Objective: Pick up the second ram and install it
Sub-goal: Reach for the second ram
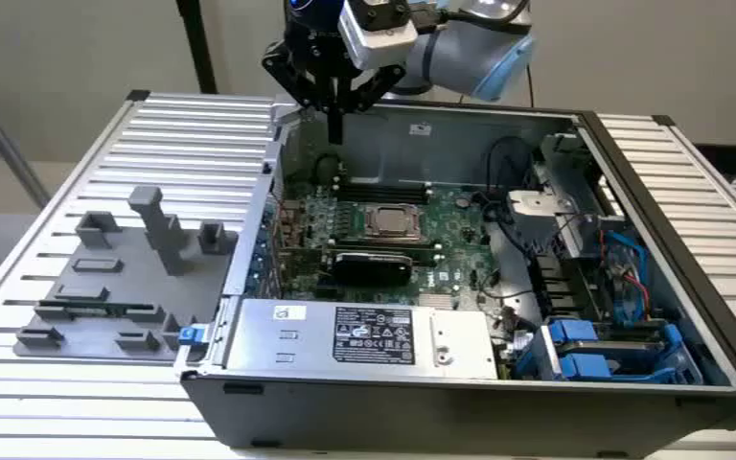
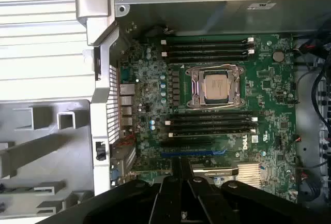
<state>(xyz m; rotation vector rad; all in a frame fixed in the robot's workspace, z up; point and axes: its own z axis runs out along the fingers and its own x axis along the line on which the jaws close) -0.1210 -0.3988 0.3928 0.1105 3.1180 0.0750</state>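
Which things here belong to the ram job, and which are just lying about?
Job in hand:
second ram, lying in the gray fixture
gripper, jaws shut, over the open case
memory slots on the motherboard

Just lying about:
processor
power supply
blue drive bays
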